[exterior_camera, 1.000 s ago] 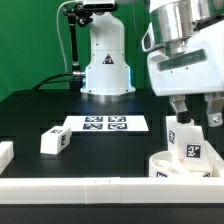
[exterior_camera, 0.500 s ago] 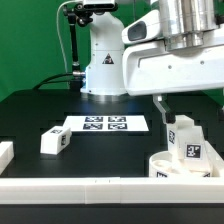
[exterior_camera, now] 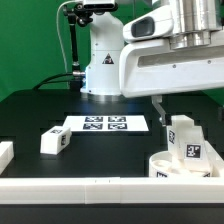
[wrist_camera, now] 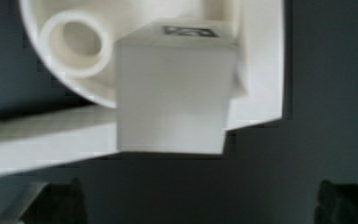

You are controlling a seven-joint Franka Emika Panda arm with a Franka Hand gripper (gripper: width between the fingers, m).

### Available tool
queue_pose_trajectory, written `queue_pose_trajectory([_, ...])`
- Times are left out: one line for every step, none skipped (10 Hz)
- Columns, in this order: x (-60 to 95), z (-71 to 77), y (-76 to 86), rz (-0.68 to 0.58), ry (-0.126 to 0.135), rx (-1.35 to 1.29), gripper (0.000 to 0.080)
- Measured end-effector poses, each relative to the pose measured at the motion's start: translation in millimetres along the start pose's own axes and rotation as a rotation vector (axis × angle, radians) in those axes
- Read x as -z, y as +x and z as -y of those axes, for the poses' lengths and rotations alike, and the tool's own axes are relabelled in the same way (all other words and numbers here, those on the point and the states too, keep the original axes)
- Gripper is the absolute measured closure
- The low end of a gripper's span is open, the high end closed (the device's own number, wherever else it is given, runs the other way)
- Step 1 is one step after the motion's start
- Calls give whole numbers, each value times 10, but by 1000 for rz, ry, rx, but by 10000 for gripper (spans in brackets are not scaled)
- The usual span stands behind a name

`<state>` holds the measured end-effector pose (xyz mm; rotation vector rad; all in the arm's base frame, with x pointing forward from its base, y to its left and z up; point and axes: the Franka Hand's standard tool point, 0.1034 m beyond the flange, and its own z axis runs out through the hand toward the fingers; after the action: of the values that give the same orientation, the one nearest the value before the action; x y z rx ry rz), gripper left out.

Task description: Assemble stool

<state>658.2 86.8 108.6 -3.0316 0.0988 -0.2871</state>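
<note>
Stool leg upright in seat; jaws spread above.

A chunky white leg fills the middle, in front of the white seat disc, with a black-and-white tag at its twelve o'clock end. A round socket lies at ten o'clock of the leg. At five and seven o'clock, two dark fingers stand wide apart over the dark bench, holding nothing.
</note>
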Motion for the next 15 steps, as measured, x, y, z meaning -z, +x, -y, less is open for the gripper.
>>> queue_pose_trajectory([0,-3,-1,1,-6,125,151])
queue_pose_trajectory([-5,14,-15,7,-8,224,151])
queue_pose_trajectory([-1,41,-29,10,-8,298,151])
queue_pose_trajectory([21,55,-57,-5,-8,304,151])
queue_pose_trajectory([14,28,-63,-2,-15,379,151])
queue_pose_trajectory([10,7,-63,1,-22,421,151])
queue_pose_trajectory([8,-13,-61,4,-30,500,151])
queue_pose_trajectory([7,-25,-60,6,-32,539,151])
queue_pose_trajectory([1,-39,-68,16,-43,651,151])
queue_pose_trajectory([-27,-22,-109,43,-47,768,151])
queue_pose_trajectory([-48,6,-136,65,-52,853,151])
queue_pose_trajectory([-64,34,-166,85,-60,947,151])
queue_pose_trajectory([-77,42,-176,91,-63,980,151])
queue_pose_trajectory([-87,38,-184,97,-66,1050,151])
queue_pose_trajectory([-99,44,-194,92,-69,1066,151])
